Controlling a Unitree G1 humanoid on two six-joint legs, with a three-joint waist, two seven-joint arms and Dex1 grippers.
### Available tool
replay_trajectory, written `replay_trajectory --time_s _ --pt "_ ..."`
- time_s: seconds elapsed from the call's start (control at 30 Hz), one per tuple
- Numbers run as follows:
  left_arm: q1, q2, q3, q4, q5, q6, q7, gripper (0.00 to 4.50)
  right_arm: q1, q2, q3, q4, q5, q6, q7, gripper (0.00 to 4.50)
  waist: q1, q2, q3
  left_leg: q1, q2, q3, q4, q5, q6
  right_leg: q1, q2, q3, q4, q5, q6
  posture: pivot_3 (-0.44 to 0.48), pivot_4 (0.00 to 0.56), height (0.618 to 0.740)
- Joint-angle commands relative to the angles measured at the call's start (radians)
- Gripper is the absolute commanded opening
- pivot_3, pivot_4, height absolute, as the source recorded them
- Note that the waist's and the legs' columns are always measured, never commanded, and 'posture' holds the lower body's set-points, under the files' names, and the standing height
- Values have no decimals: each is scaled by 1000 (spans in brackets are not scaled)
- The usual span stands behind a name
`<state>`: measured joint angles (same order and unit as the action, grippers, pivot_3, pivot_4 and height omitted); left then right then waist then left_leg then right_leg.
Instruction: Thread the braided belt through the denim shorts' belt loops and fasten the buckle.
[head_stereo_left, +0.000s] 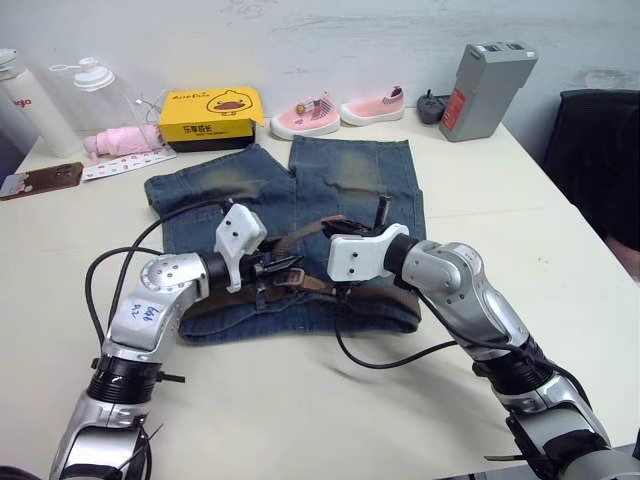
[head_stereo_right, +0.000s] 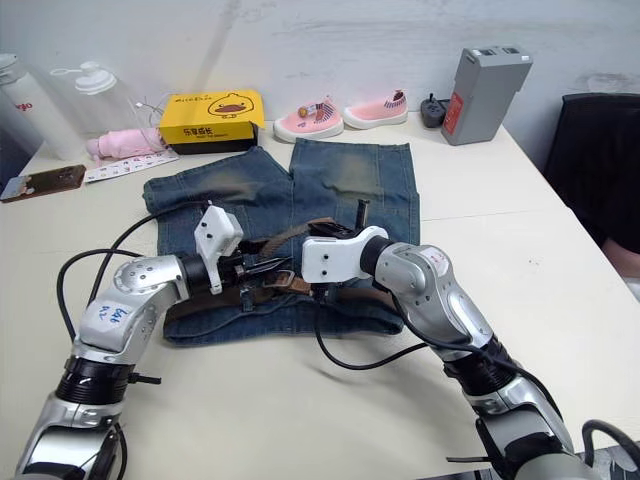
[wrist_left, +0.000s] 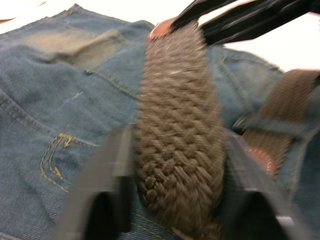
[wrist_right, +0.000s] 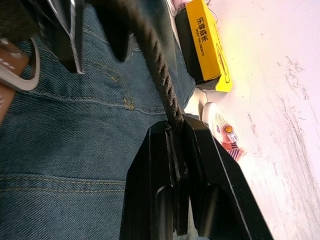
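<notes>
Chinese characters and a small line of Latin letters printed on the side of the yellow box (wrist_right: 206, 41), too small to be made out, a cartoon duck face shown on its lid (head_stereo_left: 222, 103), handwritten marks on a white sticker (head_stereo_left: 141, 312) on the left arm, illegible

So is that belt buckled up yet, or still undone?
Undone. The braided belt is lifted off the denim shorts, held by the right pincer only, and the buckle frame hangs open with nothing through it.

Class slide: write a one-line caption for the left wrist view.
Left gripper closes on the dark-brown braided belt above faded blue denim shorts.
</notes>
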<state>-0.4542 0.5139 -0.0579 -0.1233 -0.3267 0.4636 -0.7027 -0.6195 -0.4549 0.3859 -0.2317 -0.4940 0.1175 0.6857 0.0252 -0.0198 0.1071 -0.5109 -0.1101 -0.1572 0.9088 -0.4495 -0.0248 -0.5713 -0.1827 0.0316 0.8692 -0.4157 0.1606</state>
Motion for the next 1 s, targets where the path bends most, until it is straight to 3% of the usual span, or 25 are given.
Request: replay_trajectory --time_s 0.03,0.07,0.2,0.27,0.3,0.4,0.53,0.7,0.8,0.97,1.0 --pt "-19 -24 34 -33 -14 -32 17 244 -7 3 -20 -43 11 7 8 0 -1 0 0 0 0 0 0 0 0 0 0 0 0 0 0 0 150 636" --pt "-14 -36 42 -47 -28 -24 20 12 -5 3 -22 -44 12 12 9 0 -1 0 0 0 1 0 0 0 0 0 0 0 0 0 0 0 150 636" --pt "15 -94 75 -102 -81 12 57 12 1 16 -33 -46 27 44 2 0 -1 0 0 0 0 0 0 0 0 0 0 0 0 0 0 0 150 636" --pt "18 -126 100 -111 -109 39 88 0 6 51 -62 -53 57 100 -16 787 -1 0 0 0 1 0 0 0 0 0 -1 0 0 0 0 0 150 636" --pt "18 -137 110 -115 -121 50 99 0 9 65 -74 -57 69 126 -19 962 -1 0 0 0 1 0 0 0 0 0 -1 0 0 0 0 0 150 636" --pt "22 -187 158 -130 -187 88 141 0 20 106 -133 -57 91 337 -6 2428 1 0 0 0 1 -1 0 0 0 0 0 0 0 0 0 0 150 636" --pt "40 -213 178 -157 -229 117 167 0 26 95 -145 -62 104 431 5 4459 1 0 0 0 -1 -1 0 1 0 1 1 -1 -1 0 0 0 150 636" --pt "65 -265 217 -183 -300 154 217 0 24 169 -157 -127 220 545 25 4491 -3 0 0 0 1 0 -1 1 0 0 -1 0 -1 0 0 0 150 636" --pt "70 -283 238 -193 -342 175 238 0 23 223 -135 -195 334 617 82 3627 -4 0 0 0 2 -1 -1 1 -1 0 -1 0 -1 1 1 0 150 636" --pt "90 -281 235 -208 -366 187 247 0 39 213 -46 -219 397 706 110 1126 0 0 0 1 0 -1 -1 1 -1 2 0 -1 -2 1 1 0 150 636" --pt "92 -280 236 -213 -373 189 249 0 39 207 -24 -197 388 710 97 1126 2 0 0 1 0 -1 -1 1 -1 2 0 -1 -2 1 1 0 150 636"
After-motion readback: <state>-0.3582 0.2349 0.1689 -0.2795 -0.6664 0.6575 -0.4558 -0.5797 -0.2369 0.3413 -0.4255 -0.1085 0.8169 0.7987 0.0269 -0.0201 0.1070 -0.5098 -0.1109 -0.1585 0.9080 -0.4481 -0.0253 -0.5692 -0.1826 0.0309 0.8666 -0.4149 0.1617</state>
